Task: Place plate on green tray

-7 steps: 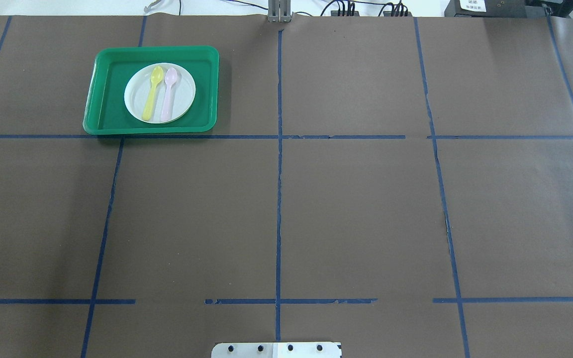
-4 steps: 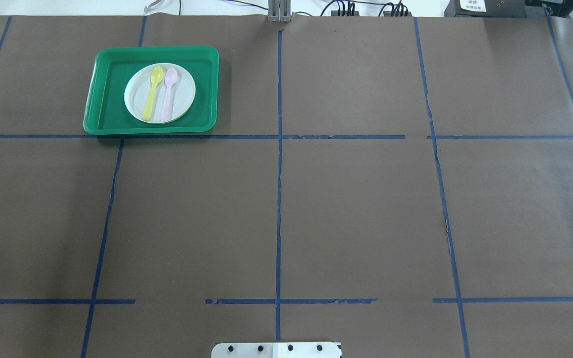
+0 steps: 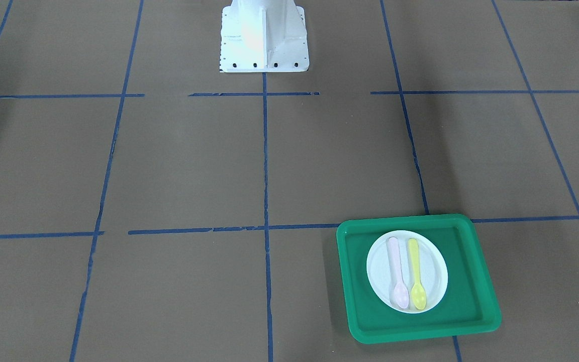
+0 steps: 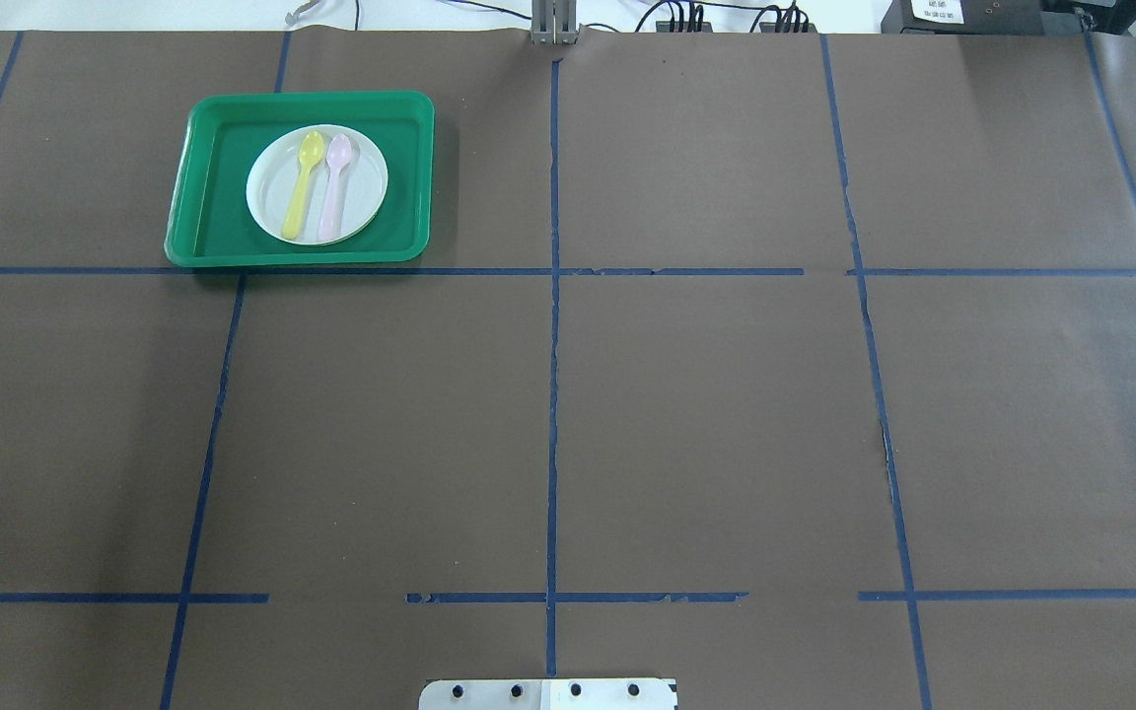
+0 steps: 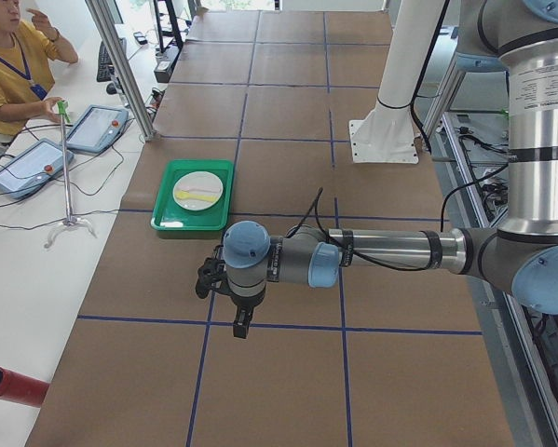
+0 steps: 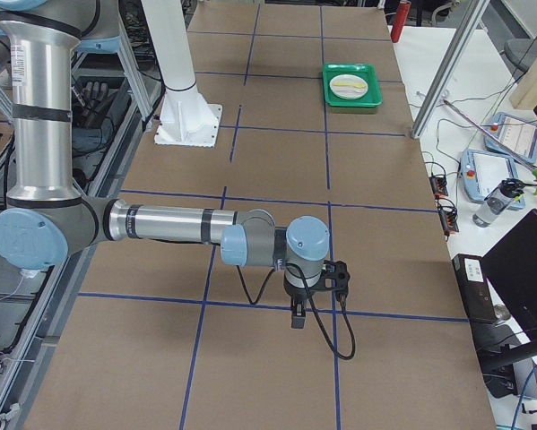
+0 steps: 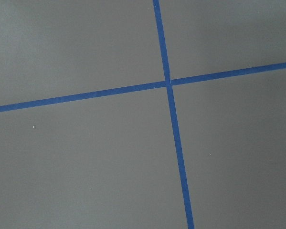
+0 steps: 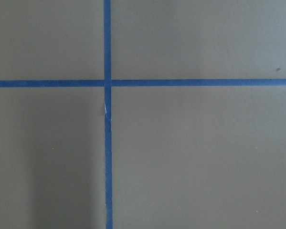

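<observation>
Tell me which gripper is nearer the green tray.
Left. The left gripper hangs a short way from the green tray, at the same end of the table; the right gripper hangs far off, toward the opposite end.

text: none legible | white label on black box: print too small to read

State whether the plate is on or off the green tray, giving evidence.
On: the plate lies inside the green tray, green floor visible all round.
</observation>
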Action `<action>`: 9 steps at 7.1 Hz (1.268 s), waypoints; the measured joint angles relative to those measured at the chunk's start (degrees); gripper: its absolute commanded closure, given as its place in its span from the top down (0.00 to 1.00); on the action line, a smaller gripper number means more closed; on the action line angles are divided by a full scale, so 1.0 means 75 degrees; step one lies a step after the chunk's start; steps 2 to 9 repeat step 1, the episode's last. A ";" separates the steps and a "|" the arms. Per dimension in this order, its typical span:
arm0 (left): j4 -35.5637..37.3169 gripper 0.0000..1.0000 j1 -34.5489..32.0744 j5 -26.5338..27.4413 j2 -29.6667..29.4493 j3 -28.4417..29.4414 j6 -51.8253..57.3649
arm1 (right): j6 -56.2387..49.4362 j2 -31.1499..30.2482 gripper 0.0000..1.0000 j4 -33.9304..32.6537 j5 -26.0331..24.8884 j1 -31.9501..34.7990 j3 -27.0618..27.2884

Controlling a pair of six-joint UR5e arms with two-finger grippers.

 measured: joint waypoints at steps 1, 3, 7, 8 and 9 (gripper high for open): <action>0.0003 1.00 0.0000 -0.0005 0.0008 -0.0002 0.0000 | 0.0000 0.0000 1.00 -0.0002 0.0005 0.0000 0.0000; 0.0003 1.00 0.0000 -0.0005 0.0008 -0.0002 0.0000 | 0.0000 0.0000 1.00 -0.0002 0.0005 0.0000 0.0000; 0.0003 1.00 0.0000 -0.0005 0.0008 -0.0002 0.0000 | 0.0000 0.0000 1.00 -0.0002 0.0005 0.0000 0.0000; 0.0003 1.00 0.0000 -0.0005 0.0008 -0.0002 0.0000 | 0.0000 0.0000 1.00 -0.0002 0.0005 0.0000 0.0000; 0.0003 1.00 0.0000 -0.0005 0.0008 -0.0002 0.0000 | 0.0000 0.0000 1.00 -0.0002 0.0005 0.0000 0.0000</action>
